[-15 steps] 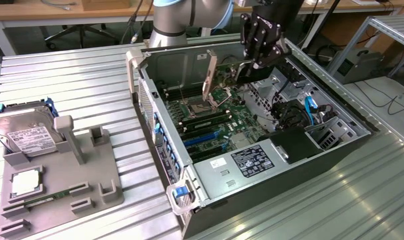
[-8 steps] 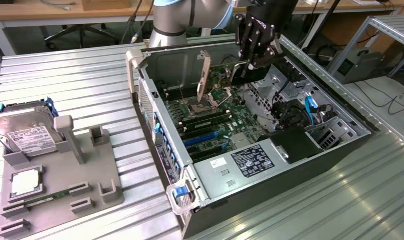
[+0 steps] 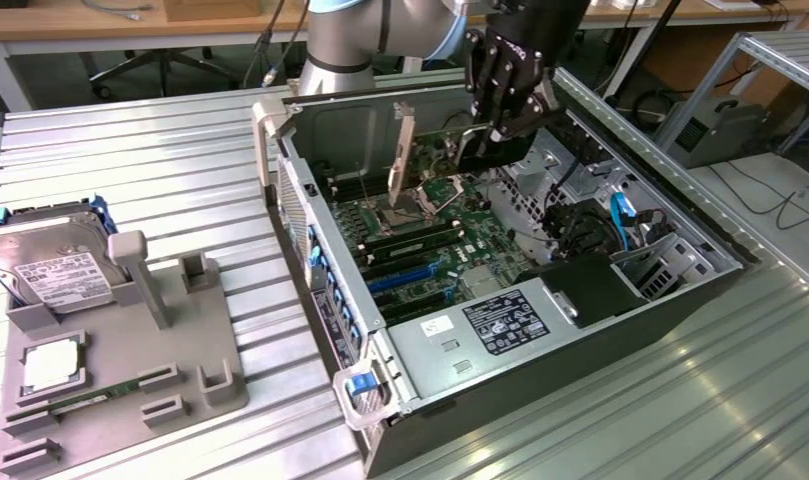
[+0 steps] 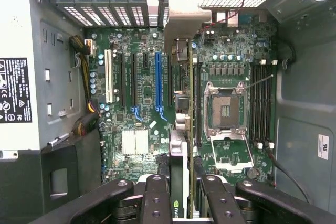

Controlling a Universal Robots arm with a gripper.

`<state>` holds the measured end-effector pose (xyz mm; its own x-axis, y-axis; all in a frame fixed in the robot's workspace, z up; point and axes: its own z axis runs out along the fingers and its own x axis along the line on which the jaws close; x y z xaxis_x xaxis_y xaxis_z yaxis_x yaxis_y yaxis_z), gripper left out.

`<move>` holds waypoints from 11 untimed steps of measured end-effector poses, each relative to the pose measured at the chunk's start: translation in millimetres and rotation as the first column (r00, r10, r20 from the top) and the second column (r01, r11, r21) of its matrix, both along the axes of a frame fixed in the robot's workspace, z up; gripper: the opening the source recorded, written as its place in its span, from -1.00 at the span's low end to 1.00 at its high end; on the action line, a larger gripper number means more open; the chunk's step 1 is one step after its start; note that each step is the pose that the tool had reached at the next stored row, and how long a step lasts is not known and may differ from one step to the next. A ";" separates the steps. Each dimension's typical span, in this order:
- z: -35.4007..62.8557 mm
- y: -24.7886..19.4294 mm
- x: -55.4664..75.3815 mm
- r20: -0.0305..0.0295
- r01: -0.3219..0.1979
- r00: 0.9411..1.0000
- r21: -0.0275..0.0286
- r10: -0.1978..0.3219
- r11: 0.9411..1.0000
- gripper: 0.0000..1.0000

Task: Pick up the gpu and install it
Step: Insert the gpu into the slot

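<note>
The jaws are clamped on the gpu [image 3: 401,150] [image 4: 181,103], holding it on edge inside the open computer case [image 3: 311,140] [image 4: 299,103], its long silver bracket pointing toward the case's rear wall. Seen from the wrist, the card runs over the motherboard [image 3: 471,240] [image 4: 131,98] between the long blue slot [image 4: 158,77] and the CPU socket [image 3: 411,210] [image 4: 224,109], though I cannot tell whether its lower edge touches the board. At the exterior view's left, well apart from the case, a hard drive [image 3: 51,265] leans on a grey fixture [image 3: 124,360] on the ribbed metal tabletop [image 3: 151,150].
</note>
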<state>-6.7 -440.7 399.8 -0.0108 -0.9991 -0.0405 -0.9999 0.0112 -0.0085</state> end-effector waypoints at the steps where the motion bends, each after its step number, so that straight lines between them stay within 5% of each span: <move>1: -0.8 0.0 -0.9 0.000 0.000 1.000 0.000 0.000 1.000 -0.45; 11: -14.5 0.0 -5.7 0.000 0.000 1.000 -0.001 0.000 1.000 -0.45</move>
<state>-12.4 -440.7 385.3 -0.0109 -0.9991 -0.0400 -0.9999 0.0112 -0.0085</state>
